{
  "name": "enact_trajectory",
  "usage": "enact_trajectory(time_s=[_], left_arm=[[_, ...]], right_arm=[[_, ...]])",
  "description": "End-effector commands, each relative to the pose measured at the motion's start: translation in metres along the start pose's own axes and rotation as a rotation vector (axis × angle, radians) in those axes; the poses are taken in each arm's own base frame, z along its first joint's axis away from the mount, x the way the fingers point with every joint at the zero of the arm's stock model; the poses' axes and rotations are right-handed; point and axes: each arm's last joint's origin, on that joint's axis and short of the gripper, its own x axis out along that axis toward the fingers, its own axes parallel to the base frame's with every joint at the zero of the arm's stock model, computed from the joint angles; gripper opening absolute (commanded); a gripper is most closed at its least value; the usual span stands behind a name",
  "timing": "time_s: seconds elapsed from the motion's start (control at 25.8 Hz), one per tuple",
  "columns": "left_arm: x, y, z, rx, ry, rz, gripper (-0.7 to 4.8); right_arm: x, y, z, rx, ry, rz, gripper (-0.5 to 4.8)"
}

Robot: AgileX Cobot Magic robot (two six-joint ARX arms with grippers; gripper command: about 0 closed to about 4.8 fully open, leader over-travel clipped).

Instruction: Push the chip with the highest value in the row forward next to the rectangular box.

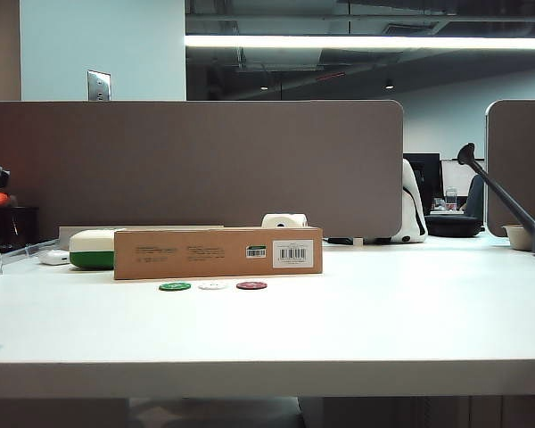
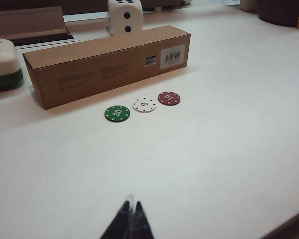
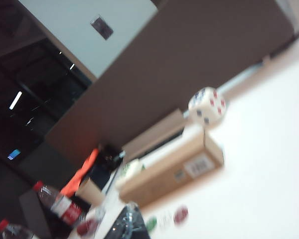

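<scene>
Two tools are in play, and neither appears in the exterior view. The left tool [image 2: 130, 219] hangs over bare worktop [image 2: 214, 164] with its fingertips pressed together, nothing between them. The right tool [image 3: 127, 224] shows only as a blurred dark tip; it is closed.

From the left tool, the chip [image 2: 117, 113] lies ahead, well apart, flat on the worktop and marked 20. It is the end piece of a row of three: beside it the white chip [image 2: 144, 104], then the dark red chip [image 2: 169, 98]. Beyond the row, near but not touching, stands the rectangular box [image 2: 109, 69], its long axis parallel to the row. The push therefore runs straight away from the left tool, likely the better placed arm.

A small open bowl is visible.
</scene>
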Motion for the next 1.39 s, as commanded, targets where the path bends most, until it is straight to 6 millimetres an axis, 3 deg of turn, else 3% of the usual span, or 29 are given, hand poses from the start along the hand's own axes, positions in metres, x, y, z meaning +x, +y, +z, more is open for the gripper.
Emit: enact_trajectory(time_s=[0.04, 0.08, 0.12, 0.23, 0.35, 0.46, 0.54, 0.7, 0.93, 1.08, 1.39], left_arm=[[0.000, 0.000, 0.002, -0.002, -0.015, 0.000, -0.05], [0.000, 0.000, 0.002, -0.002, -0.014, 0.001, -0.05], [0.000, 0.000, 0.002, -0.002, -0.015, 0.001, -0.05], [0.000, 0.000, 0.002, -0.003, -0.015, -0.001, -0.05], [0.000, 0.000, 0.002, -0.003, -0.016, 0.001, -0.05], [0.000, 0.000, 0.002, -0.002, -0.014, 0.001, -0.05], [0.000, 0.000, 0.002, -0.002, -0.013, -0.001, -0.05], [0.000, 0.000, 0.001, -0.002, -0.011, -0.002, -0.05], [0.000, 0.000, 0.001, -0.002, -0.012, -0.002, -0.05], [0.000, 0.000, 0.001, -0.002, -0.012, -0.001, -0.05], [0.000, 0.000, 0.001, -0.003, -0.011, 0.001, -0.05]], right_arm=[[0.029, 0.021, 0.033, -0.133, 0.039, -0.009, -0.10], [0.039, 0.024, 0.037, -0.164, 0.071, -0.006, -0.10], [0.067, 0.031, 0.043, -0.225, 0.159, 0.010, -0.10], [0.112, 0.040, 0.034, -0.279, 0.313, 0.062, -0.10], [0.158, 0.043, 0.005, -0.369, 0.478, 0.100, -0.09], [0.219, 0.044, -0.063, -0.346, 0.725, 0.127, -0.09], [0.236, 0.045, -0.087, -0.350, 0.785, 0.141, -0.09], [0.266, 0.048, -0.126, -0.401, 0.864, 0.183, -0.09], [0.301, 0.050, -0.161, -0.424, 0.922, 0.155, -0.09], [0.320, 0.044, -0.177, -0.435, 1.009, 0.104, -0.09], [0.324, 0.033, -0.187, -0.481, 1.017, 0.036, -0.09]])
